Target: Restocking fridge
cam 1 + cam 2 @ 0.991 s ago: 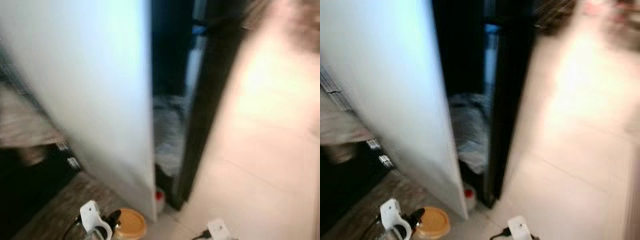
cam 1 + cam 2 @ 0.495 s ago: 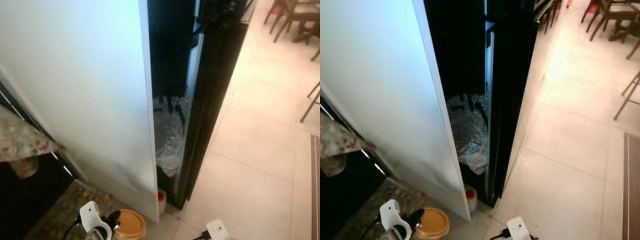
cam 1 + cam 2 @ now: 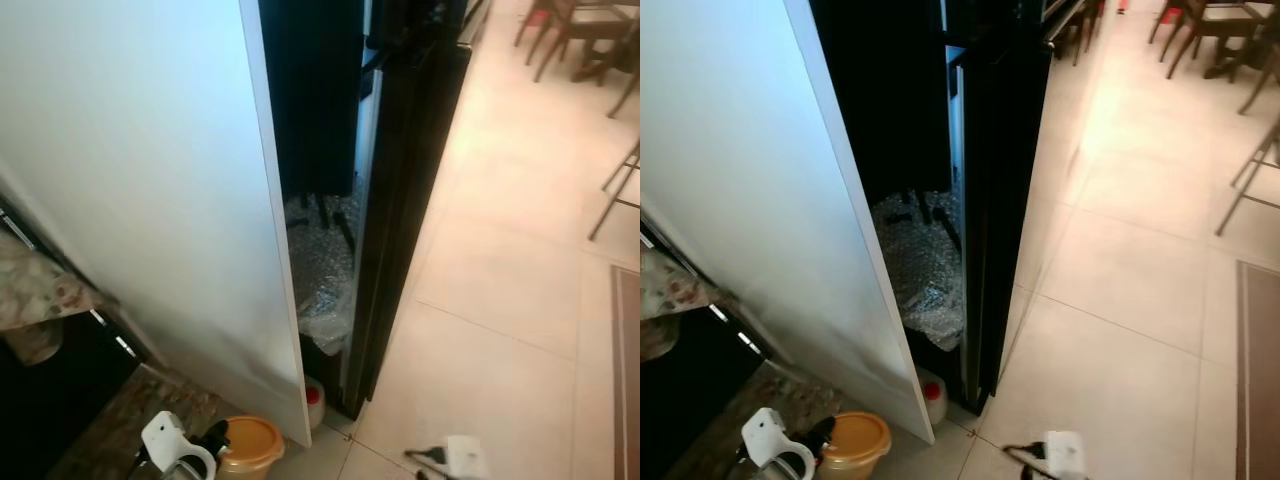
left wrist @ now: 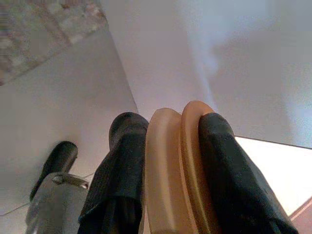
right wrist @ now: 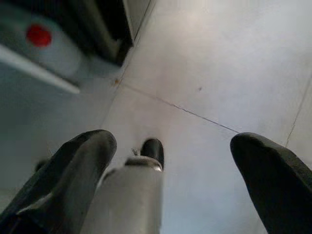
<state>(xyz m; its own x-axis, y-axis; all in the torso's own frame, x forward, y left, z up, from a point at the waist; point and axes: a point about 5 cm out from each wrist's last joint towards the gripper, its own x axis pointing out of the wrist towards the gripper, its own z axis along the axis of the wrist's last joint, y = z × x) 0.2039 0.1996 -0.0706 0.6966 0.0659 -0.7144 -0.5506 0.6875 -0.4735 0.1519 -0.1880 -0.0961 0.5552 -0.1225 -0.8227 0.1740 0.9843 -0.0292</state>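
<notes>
A tall black fridge (image 3: 410, 150) stands ahead, seen edge-on beside a white panel (image 3: 150, 180). Low at my left, my left gripper (image 4: 173, 146) is shut on a tan lidded container (image 3: 248, 443). Its two black fingers (image 4: 122, 165) clamp the container's rim (image 4: 168, 195) from both sides. My right gripper (image 5: 175, 146) hangs low over the tiled floor with its fingers wide apart and nothing between them. Its white wrist (image 3: 462, 455) shows at the bottom edge of the left eye view.
Crumpled bubble wrap (image 3: 322, 270) fills the dark gap between the white panel and the fridge. A white jug with a red cap (image 3: 313, 400) stands on the floor below it. A patterned cloth (image 3: 40, 300) is at left. Chairs (image 3: 580, 40) and a rug (image 3: 628, 370) are at right.
The blur of a second ago has cleared and the view has shifted, with fridge and panel now further left. The right wrist sits a little more to the right. The left gripper still holds the container.
</notes>
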